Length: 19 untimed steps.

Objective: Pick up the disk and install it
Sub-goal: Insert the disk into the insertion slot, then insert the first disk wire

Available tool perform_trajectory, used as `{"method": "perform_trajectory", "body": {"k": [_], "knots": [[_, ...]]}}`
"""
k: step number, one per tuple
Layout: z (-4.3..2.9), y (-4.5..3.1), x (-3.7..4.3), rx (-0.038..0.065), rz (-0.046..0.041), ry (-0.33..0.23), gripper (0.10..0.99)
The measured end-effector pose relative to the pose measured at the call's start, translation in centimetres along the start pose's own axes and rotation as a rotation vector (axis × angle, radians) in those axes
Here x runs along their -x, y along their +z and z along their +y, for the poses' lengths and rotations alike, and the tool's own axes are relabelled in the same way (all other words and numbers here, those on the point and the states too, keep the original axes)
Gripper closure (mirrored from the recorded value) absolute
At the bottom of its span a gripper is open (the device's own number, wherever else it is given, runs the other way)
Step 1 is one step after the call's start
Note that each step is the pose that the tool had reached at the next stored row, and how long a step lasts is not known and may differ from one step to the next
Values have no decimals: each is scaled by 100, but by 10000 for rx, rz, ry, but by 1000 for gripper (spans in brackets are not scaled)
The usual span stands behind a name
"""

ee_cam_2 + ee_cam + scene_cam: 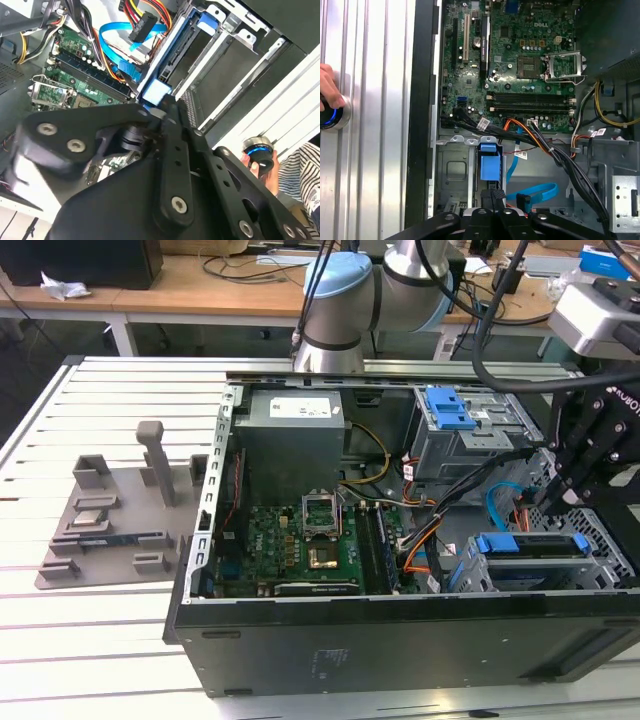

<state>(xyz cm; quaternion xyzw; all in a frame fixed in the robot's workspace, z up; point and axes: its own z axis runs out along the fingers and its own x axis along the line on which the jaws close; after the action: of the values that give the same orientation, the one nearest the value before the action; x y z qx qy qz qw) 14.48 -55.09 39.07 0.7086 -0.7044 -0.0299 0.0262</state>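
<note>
Already the disk [530, 548] sits in its bay, lower right of the exterior view — gripper [553, 502] just above, fingers pressed together. Push straight down, evenly, clear of the cables [470, 490].

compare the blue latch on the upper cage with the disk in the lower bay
The latch is small, all blue plastic; the disk is longer, a dark slab in a blue frame. The latch sits atop the upper cage; the disk lies in the lower bay. The tool hangs near the disk, far from the latch. Both show bright blue.
</note>
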Motion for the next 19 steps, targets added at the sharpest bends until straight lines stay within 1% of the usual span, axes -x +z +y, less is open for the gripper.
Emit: {"method": "perform_trajectory", "body": {"k": [1,7,8,9,10,13,14,15,16,19], "knots": [[0,0,0,0,0,0,973],[0,3,0,0,0,0,980],[-16,4,1,0,-2,1,980],[-115,-3,28,11,8,1,980],[-157,-4,54,17,16,2,980],[-234,5,155,31,35,2,980],[-271,26,221,44,39,4,980],[-295,46,270,54,45,4,980],[-313,62,302,62,47,4,980],[-339,93,355,69,50,4,980]]}}
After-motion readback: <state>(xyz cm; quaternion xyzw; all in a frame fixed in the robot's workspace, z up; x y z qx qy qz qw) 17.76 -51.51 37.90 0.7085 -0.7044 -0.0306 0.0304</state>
